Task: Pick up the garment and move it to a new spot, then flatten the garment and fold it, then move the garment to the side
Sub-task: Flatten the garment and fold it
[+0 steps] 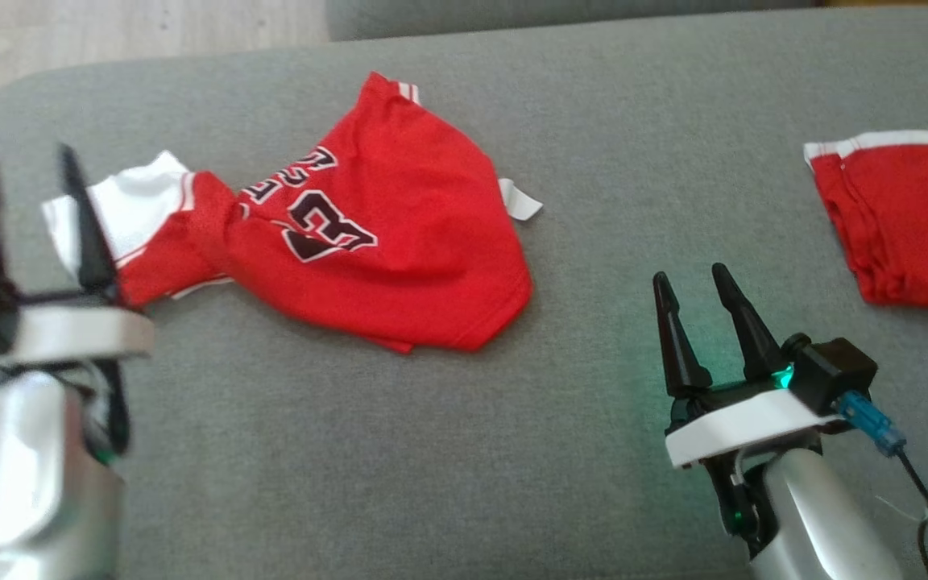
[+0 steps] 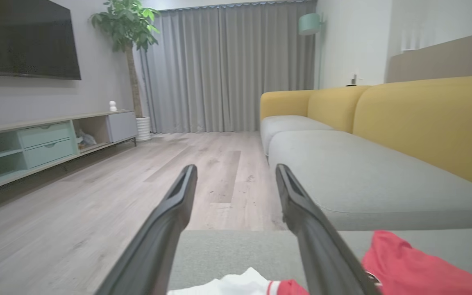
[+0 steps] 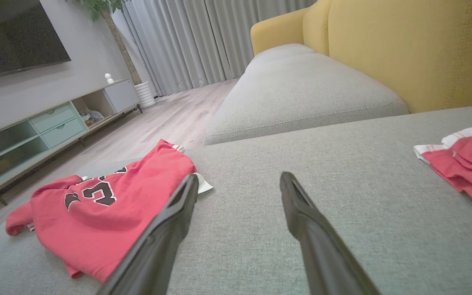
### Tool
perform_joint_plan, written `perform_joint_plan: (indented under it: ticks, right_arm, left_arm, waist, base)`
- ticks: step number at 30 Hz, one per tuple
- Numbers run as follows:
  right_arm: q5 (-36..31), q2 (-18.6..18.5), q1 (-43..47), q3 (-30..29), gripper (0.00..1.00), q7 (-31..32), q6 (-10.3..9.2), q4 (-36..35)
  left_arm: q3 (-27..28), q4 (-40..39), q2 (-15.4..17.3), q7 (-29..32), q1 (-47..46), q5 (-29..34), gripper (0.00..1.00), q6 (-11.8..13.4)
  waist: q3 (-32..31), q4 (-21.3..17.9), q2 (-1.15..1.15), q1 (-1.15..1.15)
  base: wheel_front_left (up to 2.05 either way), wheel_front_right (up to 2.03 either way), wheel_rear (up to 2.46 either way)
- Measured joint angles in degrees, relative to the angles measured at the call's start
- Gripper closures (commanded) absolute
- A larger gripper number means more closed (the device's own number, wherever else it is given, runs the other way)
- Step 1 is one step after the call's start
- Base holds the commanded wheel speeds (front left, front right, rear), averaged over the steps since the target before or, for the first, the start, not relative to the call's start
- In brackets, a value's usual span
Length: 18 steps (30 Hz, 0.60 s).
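The garment (image 1: 367, 234) is a red jersey with white trim and dark lettering, lying crumpled on the grey cushion (image 1: 432, 451). Its white end (image 1: 134, 205) points left. My left gripper (image 1: 25, 181) is open at the far left, its fingers just in front of that white end, with nothing between them. In the left wrist view the jersey (image 2: 408, 270) lies below and right of the open left gripper (image 2: 236, 172). My right gripper (image 1: 693, 282) is open and empty above the cushion, right of the jersey. The right wrist view shows the jersey (image 3: 100, 209) left of the open right gripper (image 3: 238, 180).
A second red garment with white trim (image 1: 907, 225) lies at the cushion's right edge, also in the right wrist view (image 3: 469, 164). The cushion's left end borders a wood floor (image 2: 96, 196). A yellow-backed sofa (image 2: 424, 123) and a low TV cabinet (image 2: 35, 143) stand beyond.
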Motion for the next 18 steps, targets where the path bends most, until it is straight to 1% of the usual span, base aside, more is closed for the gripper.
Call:
perform_joint_plan:
  ticks: [3, 4, 6, 10, 11, 13, 18]
  right_arm:
    - [0.0, 0.0, 0.6, -0.1, 0.00, 0.1, 0.00, 0.0]
    - [0.0, 0.0, 1.1, -0.2, 0.00, 0.1, 0.00, 0.0]
    - [0.0, 0.0, 2.4, -0.5, 0.00, 0.1, 0.00, 0.0]
    - [0.0, 0.0, 2.7, -0.9, 0.00, 0.5, 0.00, -0.4]
    - [0.0, 0.0, 2.7, -0.9, 0.00, 0.5, 0.00, -0.4]
    - [-0.8, 0.0, 2.7, -1.1, 0.00, 0.8, 0.00, -0.8]
    - [-3.3, 0.0, 2.4, 0.3, 0.00, 3.5, 0.00, -1.6]
  left_arm:
    - [-2.3, -1.8, -1.6, 0.0, 3.5, 0.6, 0.00, -2.1]
    - [-3.4, -2.4, -2.2, 0.0, 4.9, 0.9, 0.00, -2.4]
    - [-6.4, -4.2, -4.6, 0.0, 9.4, 1.5, 0.00, -3.2]
    - [-10.6, -5.5, -7.5, 0.0, 14.2, 2.2, 0.00, -3.8]
    - [-10.6, -5.5, -7.5, 0.0, 14.2, 2.2, 0.00, -3.8]
    - [-11.4, -5.9, -8.5, 0.0, 15.2, 2.2, 0.00, -3.8]
    - [-12.4, -6.1, -8.6, 0.0, 15.2, 2.2, 0.00, -3.8]
  waist:
    - [-1.0, 1.0, 0.00, 0.00]
    - [-1.3, 1.4, 0.00, 0.00]
    - [-2.0, 2.8, 0.00, -0.01]
    - [-2.4, 5.0, 0.00, -0.01]
    - [-2.4, 5.0, 0.00, -0.01]
    - [-2.4, 6.3, 0.00, 0.00]
    - [-2.4, 9.6, 0.00, 0.00]
  base:
    - [0.00, 0.00, 0.00]
    - [0.00, 0.00, 0.00]
    - [0.00, 0.00, 0.00]
    - [0.00, 0.00, 0.00]
    - [0.00, 0.00, 0.00]
    - [0.00, 0.00, 0.00]
    - [0.00, 0.00, 0.00]
